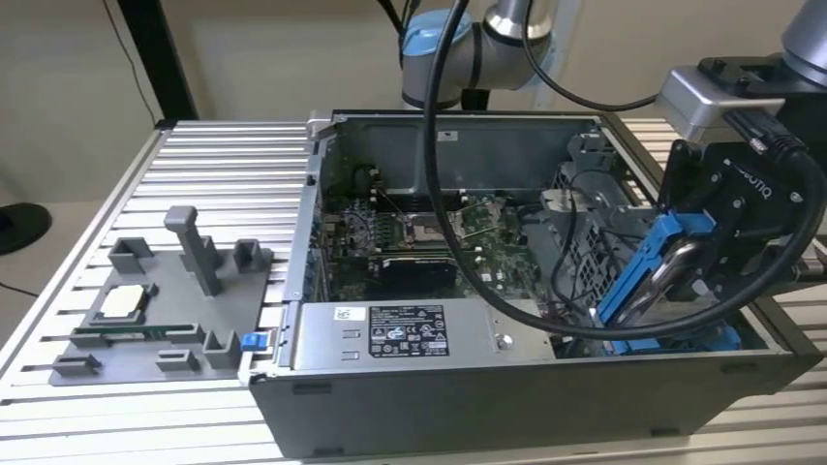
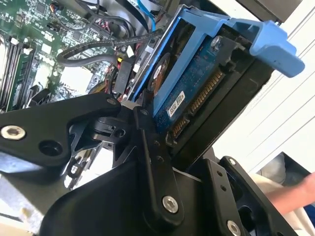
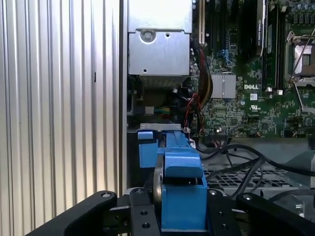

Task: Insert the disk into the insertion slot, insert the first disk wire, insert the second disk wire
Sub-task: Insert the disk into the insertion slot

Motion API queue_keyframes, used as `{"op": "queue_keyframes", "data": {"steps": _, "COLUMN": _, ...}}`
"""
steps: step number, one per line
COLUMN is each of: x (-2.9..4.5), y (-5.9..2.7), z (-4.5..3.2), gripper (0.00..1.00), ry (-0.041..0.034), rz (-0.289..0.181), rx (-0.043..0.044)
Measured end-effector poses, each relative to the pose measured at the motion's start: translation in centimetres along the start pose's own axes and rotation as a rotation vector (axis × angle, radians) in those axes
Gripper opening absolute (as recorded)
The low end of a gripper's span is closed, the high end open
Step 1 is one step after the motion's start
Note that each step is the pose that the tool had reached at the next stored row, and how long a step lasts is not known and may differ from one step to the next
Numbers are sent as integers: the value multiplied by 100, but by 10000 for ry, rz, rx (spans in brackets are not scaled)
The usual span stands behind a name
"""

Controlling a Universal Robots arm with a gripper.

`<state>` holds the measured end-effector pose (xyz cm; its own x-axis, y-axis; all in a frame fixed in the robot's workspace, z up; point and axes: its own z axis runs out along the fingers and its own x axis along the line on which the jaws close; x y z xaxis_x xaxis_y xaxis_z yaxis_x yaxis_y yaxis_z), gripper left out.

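My gripper [image 1: 691, 276] is shut on the disk [image 1: 642, 281], a silver drive in a bright blue carrier frame. It holds the disk tilted steeply over the case's front corner at the exterior view's right. Below the disk lies the insertion slot [image 1: 708, 339], a grey bay with blue plastic showing inside. In the second wrist view the disk [image 2: 189, 83] shows its circuit board and connector edge, clamped between black fingers [image 2: 150, 147]. In the first wrist view the blue carrier [image 3: 181, 189] sits edge-on in my gripper [image 3: 181, 219]. Loose black wires [image 1: 568, 291] lie inside the case near the bay.
The open computer case [image 1: 517, 397] stands on a ribbed metal table [image 1: 220, 165]. Inside it are a silver box with a white sticker [image 1: 407, 334], the motherboard [image 1: 427, 232] and a perforated cage [image 1: 588, 242]. A grey fixture [image 1: 168, 310] stands at the exterior view's left. A person's hand [image 2: 290, 191] is nearby.
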<state>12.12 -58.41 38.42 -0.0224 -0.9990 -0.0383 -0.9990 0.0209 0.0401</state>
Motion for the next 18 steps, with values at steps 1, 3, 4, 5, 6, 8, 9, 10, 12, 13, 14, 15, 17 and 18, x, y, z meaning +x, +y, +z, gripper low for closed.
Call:
{"op": "queue_keyframes", "data": {"steps": 1, "x": 0, "y": 0, "z": 0, "gripper": 0, "ry": 2, "rz": 0, "rx": 1}}
{"op": "queue_keyframes", "data": {"steps": 3, "x": 0, "y": 0, "z": 1, "gripper": 100, "ry": -1, "rz": 0, "rx": 0}}
{"op": "queue_keyframes", "data": {"steps": 4, "x": 0, "y": 0, "z": 0, "gripper": 100, "ry": -2, "rz": 0, "rx": 0}}
{"op": "queue_keyframes", "data": {"steps": 5, "x": 0, "y": 1, "z": -10, "gripper": 100, "ry": -3, "rz": 0, "rx": 0}}
{"op": "queue_keyframes", "data": {"steps": 6, "x": -1, "y": 1, "z": -31, "gripper": 100, "ry": 0, "rz": 0, "rx": 0}}
{"op": "queue_keyframes", "data": {"steps": 8, "x": -3, "y": 4, "z": -96, "gripper": 100, "ry": -2, "rz": 0, "rx": 0}}
{"op": "queue_keyframes", "data": {"steps": 9, "x": -6, "y": 5, "z": -127, "gripper": 100, "ry": -3, "rz": 0, "rx": 0}}
{"op": "queue_keyframes", "data": {"steps": 10, "x": -9, "y": 7, "z": -161, "gripper": 100, "ry": 0, "rz": 1, "rx": 0}}
{"op": "queue_keyframes", "data": {"steps": 12, "x": -20, "y": 9, "z": -214, "gripper": 100, "ry": -2, "rz": 0, "rx": 0}}
{"op": "queue_keyframes", "data": {"steps": 13, "x": -31, "y": 10, "z": -230, "gripper": 100, "ry": -3, "rz": 0, "rx": 0}}
{"op": "queue_keyframes", "data": {"steps": 14, "x": -46, "y": 10, "z": -237, "gripper": 100, "ry": -4, "rz": -1, "rx": 7}}
{"op": "queue_keyframes", "data": {"steps": 15, "x": -63, "y": 11, "z": -239, "gripper": 100, "ry": -2, "rz": -2, "rx": 25}}
{"op": "queue_keyframes", "data": {"steps": 17, "x": -107, "y": 12, "z": -236, "gripper": 100, "ry": -4, "rz": -4, "rx": 102}}
{"op": "queue_keyframes", "data": {"steps": 18, "x": -134, "y": 12, "z": -234, "gripper": 100, "ry": -5, "rz": -8, "rx": 140}}
